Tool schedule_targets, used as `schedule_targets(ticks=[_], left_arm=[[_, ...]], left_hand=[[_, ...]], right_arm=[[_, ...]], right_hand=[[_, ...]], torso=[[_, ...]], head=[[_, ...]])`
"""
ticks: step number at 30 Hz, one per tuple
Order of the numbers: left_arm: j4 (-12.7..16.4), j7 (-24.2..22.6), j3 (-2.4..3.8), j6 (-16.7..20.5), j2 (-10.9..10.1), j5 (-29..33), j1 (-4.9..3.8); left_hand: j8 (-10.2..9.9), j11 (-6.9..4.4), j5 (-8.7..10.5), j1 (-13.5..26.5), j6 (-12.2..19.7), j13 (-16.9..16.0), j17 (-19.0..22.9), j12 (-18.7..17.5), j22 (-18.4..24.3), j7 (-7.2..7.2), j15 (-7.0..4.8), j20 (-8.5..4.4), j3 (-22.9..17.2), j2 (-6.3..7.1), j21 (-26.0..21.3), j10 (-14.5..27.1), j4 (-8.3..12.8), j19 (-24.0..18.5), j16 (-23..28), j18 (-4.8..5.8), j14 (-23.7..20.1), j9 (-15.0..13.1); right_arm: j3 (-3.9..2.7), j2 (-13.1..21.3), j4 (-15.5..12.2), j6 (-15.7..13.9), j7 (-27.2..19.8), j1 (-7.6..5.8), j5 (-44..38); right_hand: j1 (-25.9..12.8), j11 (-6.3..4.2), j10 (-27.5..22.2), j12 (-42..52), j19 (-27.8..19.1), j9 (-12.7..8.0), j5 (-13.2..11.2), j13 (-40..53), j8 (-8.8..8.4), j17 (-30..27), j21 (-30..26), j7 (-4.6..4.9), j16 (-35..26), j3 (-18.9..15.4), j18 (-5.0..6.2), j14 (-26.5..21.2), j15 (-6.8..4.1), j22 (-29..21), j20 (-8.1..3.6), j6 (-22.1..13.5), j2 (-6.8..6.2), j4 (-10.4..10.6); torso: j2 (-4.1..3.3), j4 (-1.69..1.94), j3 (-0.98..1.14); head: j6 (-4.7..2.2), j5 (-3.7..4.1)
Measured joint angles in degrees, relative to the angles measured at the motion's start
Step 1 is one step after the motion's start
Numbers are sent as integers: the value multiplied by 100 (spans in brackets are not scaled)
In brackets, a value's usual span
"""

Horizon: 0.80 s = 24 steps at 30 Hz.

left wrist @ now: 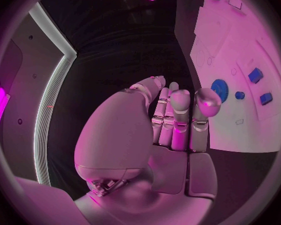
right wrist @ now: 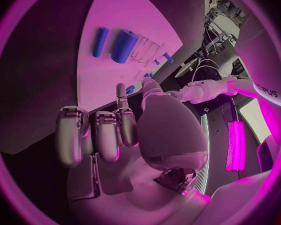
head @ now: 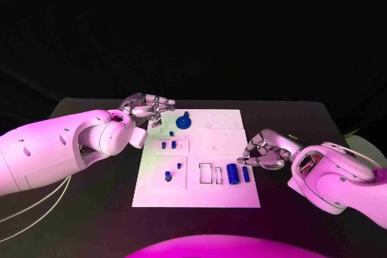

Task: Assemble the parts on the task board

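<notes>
Head view shows the task board [head: 197,179] lying flat on the black tabletop [head: 89,213], with its long side running away from the robot. No writing can be read on the board. In the right wrist view, the letters "UPUS" stand on the white arm of the other side; the start of the word is cut off.

The left hand [head: 147,108] hangs at the far left corner of the board. Its fingers [left wrist: 178,116] lie straight and close together, and they hold nothing. Just beyond their tips a round blue gear [head: 184,122] rests on the board, not touching them.

The right hand [head: 262,153] is at the right edge of the board, about the middle of its length. Its fingers [right wrist: 107,134] are curled inward, and nothing is seen between them. Just in front of these fingers, toward the board's near edge, two blue cylinders lie side by side: a thick cylinder [head: 233,173] and a thin cylinder [head: 246,174]. The long axis of both runs along the board's long side. Neither touches the hand.

Several small blue pieces [head: 168,145] sit in the left half of the board, well apart from both hands.
</notes>
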State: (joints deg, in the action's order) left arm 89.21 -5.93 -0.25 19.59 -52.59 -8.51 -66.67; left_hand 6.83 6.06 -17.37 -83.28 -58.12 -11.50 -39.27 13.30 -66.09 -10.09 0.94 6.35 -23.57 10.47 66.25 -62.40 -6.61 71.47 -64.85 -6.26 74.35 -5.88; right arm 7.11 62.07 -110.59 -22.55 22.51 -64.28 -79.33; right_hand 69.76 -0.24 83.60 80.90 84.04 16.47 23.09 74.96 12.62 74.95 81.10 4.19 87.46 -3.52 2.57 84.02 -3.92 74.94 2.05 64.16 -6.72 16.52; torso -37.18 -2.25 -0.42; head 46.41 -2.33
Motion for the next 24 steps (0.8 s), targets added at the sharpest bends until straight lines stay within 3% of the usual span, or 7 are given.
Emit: schedule_targets(ticks=[3,8,18,21,24], left_arm=[[6,-3,-4,0,-5,-1,0],[10,-8,-11,-3,-3,-1,0],[32,-13,-16,-13,-42,-2,1],[36,-14,-17,-14,-50,-1,1],[41,-14,-18,-14,-57,2,1]], left_hand=[[0,0,0,0,0,0,0,0,0,0,0,0,0,0,0,0,0,0,0,1,0,0],[0,0,0,0,0,0,0,0,0,0,0,0,0,0,0,0,0,0,0,0,0,0],[0,0,0,0,0,1,0,0,0,0,0,0,0,0,0,0,0,0,0,1,0,0],[0,-12,0,17,0,-4,-1,36,6,0,0,0,11,-17,0,12,-11,0,0,0,0,0],[0,-21,0,37,0,-8,0,36,11,0,0,0,23,-37,-23,20,-23,0,0,1,0,0]], right_arm=[[16,-26,-17,41,217,78,-172],[31,-154,24,91,481,203,-360],[44,-397,199,166,783,384,-541],[45,-477,254,191,824,415,-560],[46,-569,319,220,853,438,-570]], right_hand=[[0,0,0,0,0,43,21,0,0,0,0,-1,0,-68,0,0,0,0,0,-41,0,10],[0,0,0,0,-3,84,43,0,0,-1,0,9,33,-138,1,0,0,0,3,-91,0,17],[-25,20,19,0,-22,119,67,-1,0,-1,-1,9,33,-204,1,0,0,-1,22,-91,24,32],[-132,20,19,0,-2,170,248,-1,0,-2,0,9,33,-319,1,0,0,-2,42,-91,131,26],[-162,20,19,0,-2,197,288,-1,23,-2,-1,9,33,-329,1,0,0,-2,42,-91,110,34]], torso=[[1,-8,1],[3,12,-2],[8,61,-12],[9,76,-13],[10,87,-15]], head=[[16,41],[41,94],[96,105],[115,110],[127,113]])
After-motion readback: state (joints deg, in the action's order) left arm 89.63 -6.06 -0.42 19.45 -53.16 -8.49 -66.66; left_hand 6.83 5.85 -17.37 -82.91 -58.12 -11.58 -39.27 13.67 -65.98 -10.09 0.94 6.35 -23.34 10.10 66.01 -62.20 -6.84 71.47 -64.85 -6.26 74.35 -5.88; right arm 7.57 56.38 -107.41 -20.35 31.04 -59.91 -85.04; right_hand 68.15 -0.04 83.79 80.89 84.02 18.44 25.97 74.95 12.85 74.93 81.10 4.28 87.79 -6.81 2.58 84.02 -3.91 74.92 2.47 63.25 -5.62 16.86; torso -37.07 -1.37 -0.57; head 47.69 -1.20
